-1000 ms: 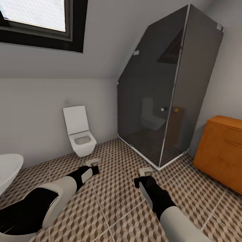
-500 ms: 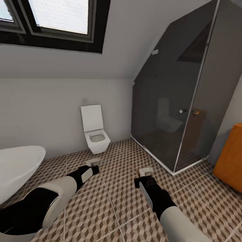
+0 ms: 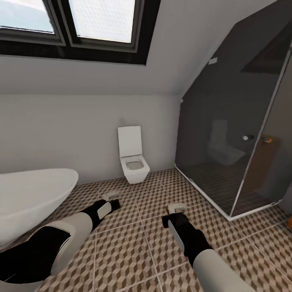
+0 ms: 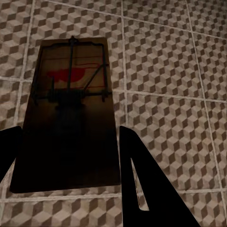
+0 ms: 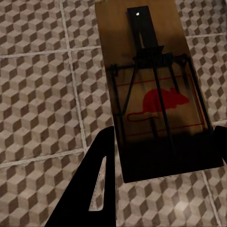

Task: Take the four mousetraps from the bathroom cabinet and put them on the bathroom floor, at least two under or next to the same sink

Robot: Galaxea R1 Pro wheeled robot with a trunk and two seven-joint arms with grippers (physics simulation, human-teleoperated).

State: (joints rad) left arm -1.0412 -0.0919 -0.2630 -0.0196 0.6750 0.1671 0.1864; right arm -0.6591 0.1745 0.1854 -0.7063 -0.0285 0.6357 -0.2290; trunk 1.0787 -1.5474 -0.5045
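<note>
Between the fingers of the left tool (image 4: 66,156) sits a mousetrap (image 4: 71,109), clamped flat above the bathroom floor (image 3: 134,251). The right tool (image 5: 161,156) likewise grips a second mousetrap (image 5: 151,85), its red mouse mark facing the wrist camera. Ahead of both tools stands a white toilet (image 3: 133,160); a bathtub (image 3: 32,198) lies beside the left tool, a glass shower (image 3: 239,134) beyond the right.
</note>
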